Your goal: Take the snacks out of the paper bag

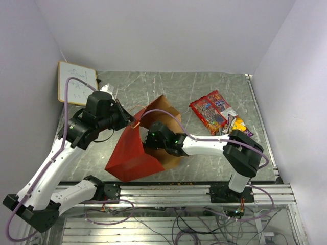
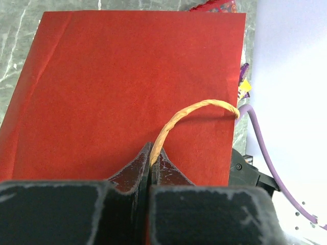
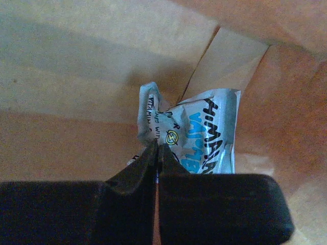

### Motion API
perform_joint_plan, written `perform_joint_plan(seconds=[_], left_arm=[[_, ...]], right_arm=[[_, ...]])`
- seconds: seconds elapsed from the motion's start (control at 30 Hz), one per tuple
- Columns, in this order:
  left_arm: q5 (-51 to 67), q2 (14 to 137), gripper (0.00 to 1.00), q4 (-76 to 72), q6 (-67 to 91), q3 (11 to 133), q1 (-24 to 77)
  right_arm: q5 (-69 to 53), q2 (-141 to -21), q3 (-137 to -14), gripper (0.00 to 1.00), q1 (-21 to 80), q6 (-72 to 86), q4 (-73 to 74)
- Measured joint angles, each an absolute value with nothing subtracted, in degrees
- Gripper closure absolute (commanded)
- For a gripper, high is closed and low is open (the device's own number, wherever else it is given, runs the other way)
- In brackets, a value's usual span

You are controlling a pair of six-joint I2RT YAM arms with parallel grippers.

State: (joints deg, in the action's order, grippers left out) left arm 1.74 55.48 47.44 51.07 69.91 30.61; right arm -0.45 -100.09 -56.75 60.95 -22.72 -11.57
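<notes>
Your right gripper (image 3: 156, 149), deep inside the paper bag (image 3: 76, 61), pinches the silvery-blue packet (image 3: 202, 135) by its lower edge; the packet spreads toward 1 o'clock. Your left gripper (image 2: 151, 155) is clamped on the handle (image 2: 194, 108).

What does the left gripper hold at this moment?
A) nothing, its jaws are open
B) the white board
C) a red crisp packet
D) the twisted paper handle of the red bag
D: in the left wrist view the left gripper is shut on the twisted paper handle, which loops up from the red side of the paper bag.
</notes>
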Motion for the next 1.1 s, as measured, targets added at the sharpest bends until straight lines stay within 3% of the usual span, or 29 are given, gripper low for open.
perform_joint_plan(seconds=[0.5, 1.1], left_arm=[[2.24, 60.88, 0.93, 41.76, 50.13, 78.48, 30.61], [-0.93, 60.12, 0.93, 47.59, 46.72, 80.82, 30.61]], right_arm=[[1.63, -98.39, -57.39, 1.0, 58.61, -27.44, 7.62], [-3.46, -85.76, -58.61, 1.0, 58.33, -18.61, 8.34]])
